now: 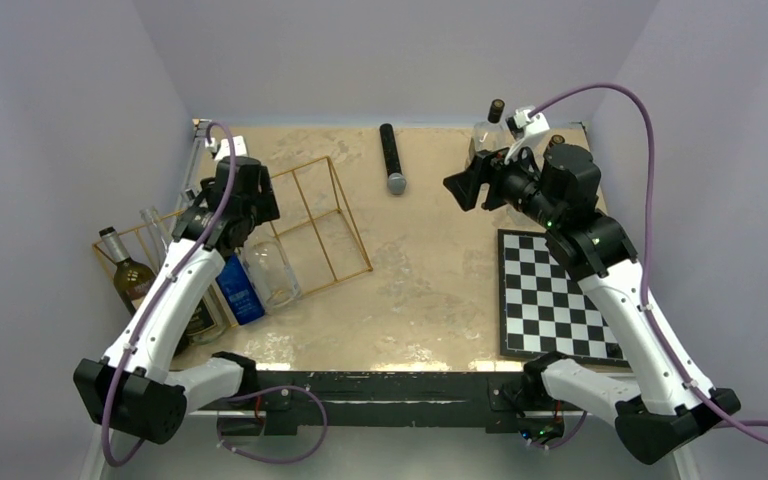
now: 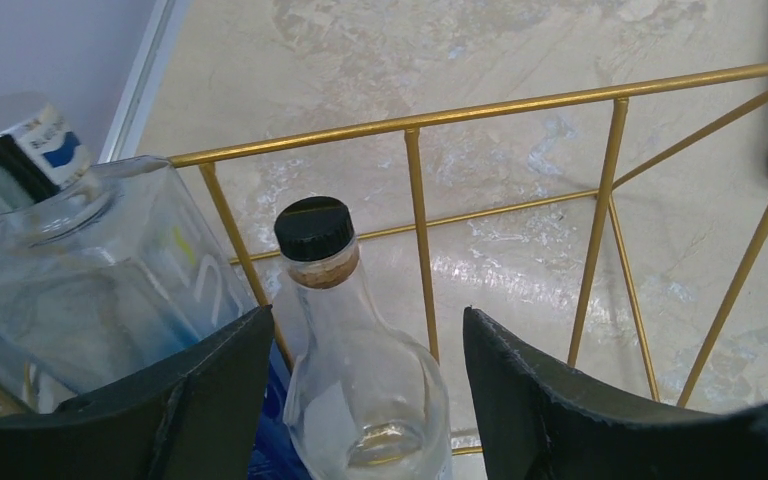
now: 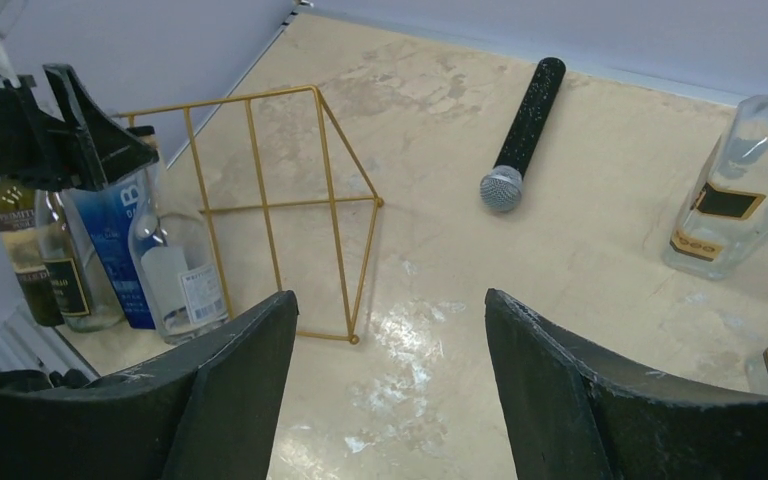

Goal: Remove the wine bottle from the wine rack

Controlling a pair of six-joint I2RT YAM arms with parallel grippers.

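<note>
The gold wire wine rack (image 1: 349, 213) stands at the table's left; it also shows in the left wrist view (image 2: 420, 230) and the right wrist view (image 3: 325, 150). Several bottles stand in its near end: a dark green wine bottle (image 1: 128, 278) (image 3: 20, 230), a blue-labelled clear bottle (image 1: 238, 290) (image 2: 80, 260), and a clear bottle with a black cap (image 2: 315, 230) (image 1: 272, 272). My left gripper (image 1: 250, 215) (image 2: 368, 330) is open, its fingers either side of the clear bottle's shoulder, with a gap at the right finger. My right gripper (image 1: 460, 190) (image 3: 390, 310) is open and empty above mid-table.
A black microphone (image 1: 392, 158) (image 3: 520, 135) lies at the back middle. A chessboard (image 1: 555, 295) lies at the right. Clear glass bottles (image 1: 487, 130) (image 3: 735, 190) stand at the back right. Walls close in the left, back and right sides.
</note>
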